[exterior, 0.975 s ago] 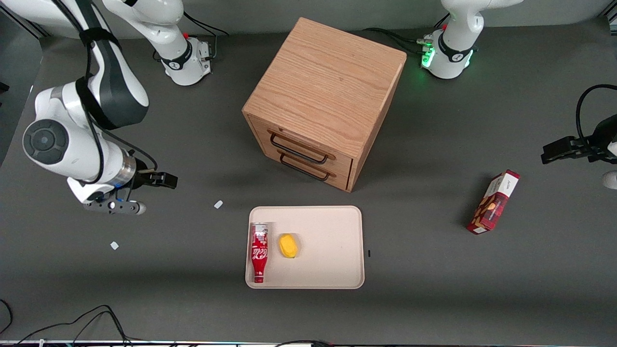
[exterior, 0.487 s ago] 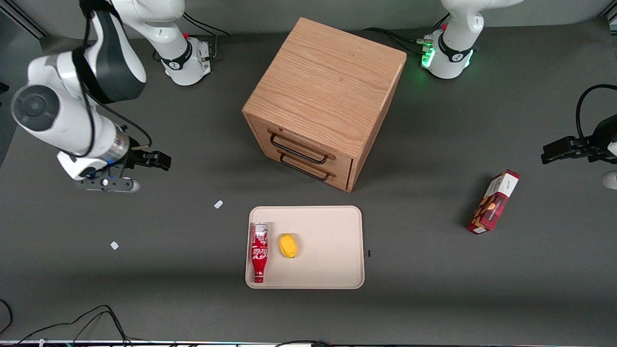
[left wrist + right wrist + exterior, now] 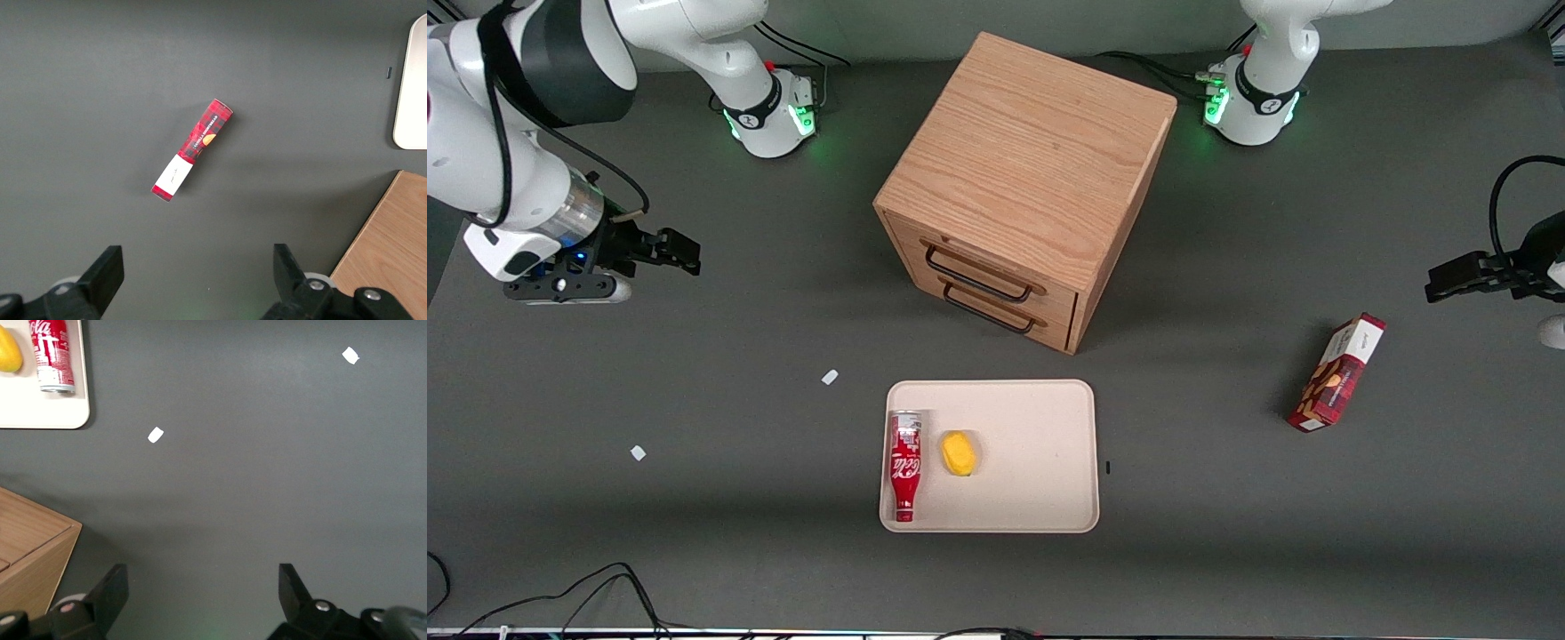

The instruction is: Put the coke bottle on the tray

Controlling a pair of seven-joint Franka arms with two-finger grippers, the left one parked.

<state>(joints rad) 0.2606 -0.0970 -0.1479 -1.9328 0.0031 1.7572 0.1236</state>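
Note:
The coke bottle [image 3: 905, 464] lies on its side on the cream-beige tray [image 3: 1032, 462], along the tray's edge toward the working arm's end, cap toward the front camera. It also shows in the right wrist view [image 3: 52, 352], lying on the tray [image 3: 40, 413]. My gripper [image 3: 680, 252] is open and empty, raised over bare table toward the working arm's end, well away from the tray and farther from the front camera. In the right wrist view the gripper [image 3: 203, 587] has its jaws wide apart with only grey table between them.
A yellow fruit [image 3: 959, 453] lies on the tray beside the bottle. A wooden drawer cabinet [image 3: 1023, 187] stands farther from the front camera than the tray. A red snack box [image 3: 1337, 372] lies toward the parked arm's end. Two white scraps [image 3: 830, 377] [image 3: 638, 452] lie on the table.
My gripper has moved away from the tray, farther from the front camera and toward the working arm's end of the table. The bottle, fruit and tray have not moved.

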